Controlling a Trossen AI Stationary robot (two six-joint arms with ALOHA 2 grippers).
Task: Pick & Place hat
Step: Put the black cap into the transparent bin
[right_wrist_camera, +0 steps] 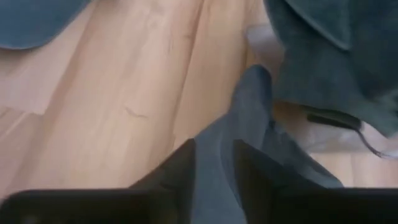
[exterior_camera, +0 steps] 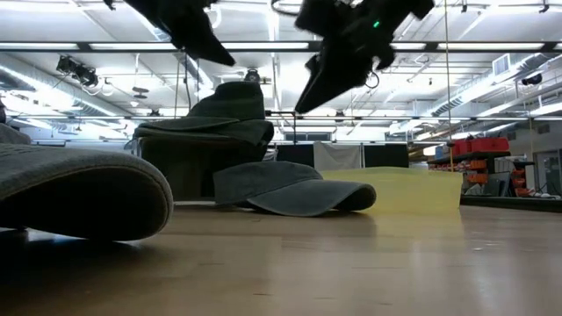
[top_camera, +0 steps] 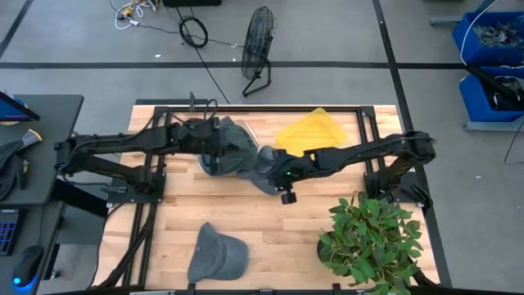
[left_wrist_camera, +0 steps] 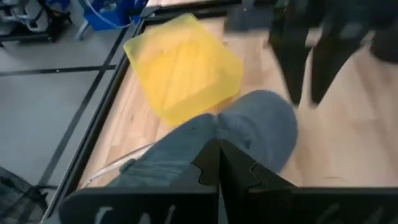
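Wooden table (top_camera: 270, 225): grey hat (top_camera: 217, 254) near front, hat pile (top_camera: 233, 152), yellow bin (top_camera: 311, 131), potted plant (top_camera: 372, 238).

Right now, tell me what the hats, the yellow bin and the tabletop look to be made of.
Hats: soft woven cloth, probably washed cotton, matte grey-blue; the crowns slump and crease. Yellow bin: translucent plastic, slightly glossy, with rounded moulded corners. Tabletop: light wood planks, like butcher block, with visible grain and a faint sheen in the low view.

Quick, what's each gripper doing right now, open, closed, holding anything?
Left gripper: jaws closed, holding nothing, above the hat pile.
Right gripper: jaws open, above the gray cap beside the pile, not clamped.
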